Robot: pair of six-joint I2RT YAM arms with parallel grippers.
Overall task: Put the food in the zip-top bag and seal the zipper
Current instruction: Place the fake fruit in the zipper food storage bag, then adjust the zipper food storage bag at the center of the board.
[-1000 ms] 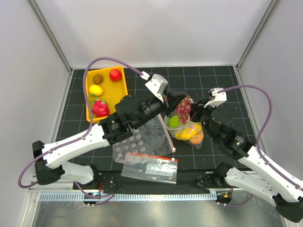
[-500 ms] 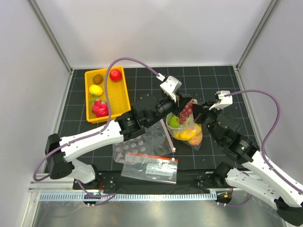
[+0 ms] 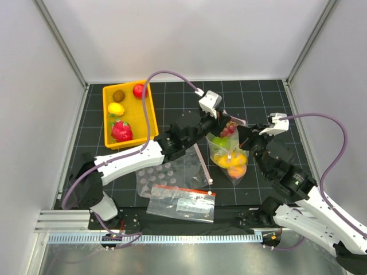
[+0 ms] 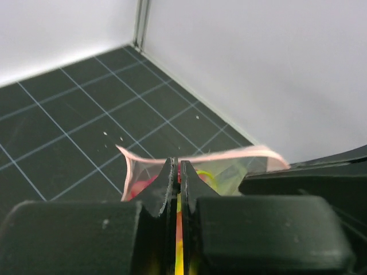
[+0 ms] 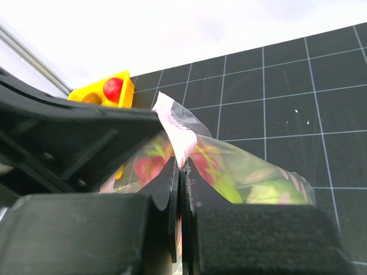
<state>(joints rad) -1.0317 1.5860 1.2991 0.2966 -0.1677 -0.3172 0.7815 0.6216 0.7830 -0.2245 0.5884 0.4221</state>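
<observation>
The zip-top bag [image 3: 230,166] hangs upright near the table's middle, held in the right gripper by its top edge. Inside it lies the food: a green round fruit [image 3: 219,141], yellow and orange pieces [image 3: 235,160] and dark red grapes [image 3: 229,129] near the top. My left gripper [image 3: 221,126] is shut on the grapes, lowering them into the bag. In its wrist view, the left gripper [image 4: 176,166] holds the grapes in front of the pink zipper [image 4: 229,153]. My right gripper [image 3: 243,136] is shut on the rim from the right. The right gripper [image 5: 179,166] clamps the zipper [image 5: 175,129] in its own view.
A yellow tray [image 3: 140,117] at the back left holds a kiwi, a red apple, a lemon and a dragon fruit. A bubble sheet [image 3: 166,175] and a clear sheet with a pink strip [image 3: 203,166] lie left of the bag. A printed red-banded bag [image 3: 182,201] lies near the front edge.
The left arm has stretched further right and away, and the right gripper followed. The bag now hangs a little further right and more upright. Both grippers stayed shut.
</observation>
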